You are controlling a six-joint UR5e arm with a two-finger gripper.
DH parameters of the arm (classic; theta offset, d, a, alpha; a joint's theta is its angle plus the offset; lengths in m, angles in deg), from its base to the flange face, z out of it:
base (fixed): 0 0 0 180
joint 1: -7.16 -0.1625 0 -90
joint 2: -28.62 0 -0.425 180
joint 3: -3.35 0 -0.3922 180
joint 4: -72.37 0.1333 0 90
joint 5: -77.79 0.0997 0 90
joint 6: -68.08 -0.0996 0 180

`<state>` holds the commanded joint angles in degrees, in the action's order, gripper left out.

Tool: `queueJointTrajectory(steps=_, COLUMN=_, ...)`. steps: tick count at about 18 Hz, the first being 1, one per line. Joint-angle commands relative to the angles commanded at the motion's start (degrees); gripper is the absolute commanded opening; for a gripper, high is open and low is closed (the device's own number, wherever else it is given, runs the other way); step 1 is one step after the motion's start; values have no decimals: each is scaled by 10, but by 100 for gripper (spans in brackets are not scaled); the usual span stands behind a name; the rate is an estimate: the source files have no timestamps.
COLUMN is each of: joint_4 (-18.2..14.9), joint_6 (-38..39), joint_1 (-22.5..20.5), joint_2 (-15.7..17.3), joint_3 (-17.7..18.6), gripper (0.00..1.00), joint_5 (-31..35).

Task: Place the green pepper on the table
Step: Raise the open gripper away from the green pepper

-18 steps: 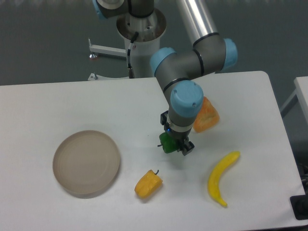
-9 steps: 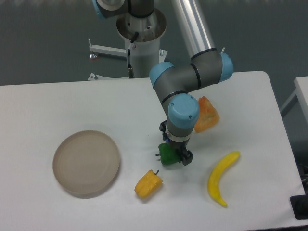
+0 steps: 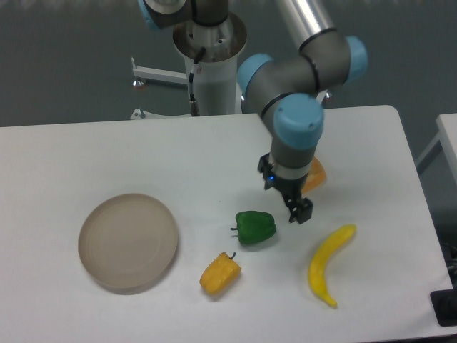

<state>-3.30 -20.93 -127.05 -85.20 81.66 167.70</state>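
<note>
the gripper [image 3: 294,206] hangs above the table [image 3: 107,150], pointing down, with nothing between its fingers. from this angle only dark finger parts show below the wrist, and i cannot tell whether the jaws stand apart or together. the arm's blue-capped wrist joint sits directly above it, partly covering the orange wedge-shaped piece [image 3: 316,176] that lies behind on the tabletop.

the green pepper [image 3: 255,227] rests on the white table surface, just left of and slightly below the gripper, apart from it with bare table showing between them. its short dark stem points to the left. it lies on its side, glossy and lobed.

near the green pepper, lower and to the left, lies the yellow-orange pepper [image 3: 220,273], not touching it, with its stem pointing up and to the right. to the right of both, the banana [image 3: 327,264] lies diagonally on the table, below the gripper. the round beige plate [image 3: 128,241] sits well apart on the left side of the table.
</note>
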Motion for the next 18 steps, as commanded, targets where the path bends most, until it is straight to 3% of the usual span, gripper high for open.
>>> queueJointTrajectory(steps=5, joint_4=-14, joint_6=-62, joint_1=-26, joint_2=9, joint_3=-2, gripper=100, joint_5=0)
queueJointTrajectory(steps=18, joint_4=-9, joint_6=-63, joint_1=-32, joint_2=14, joint_3=3, gripper=100, joint_5=0)
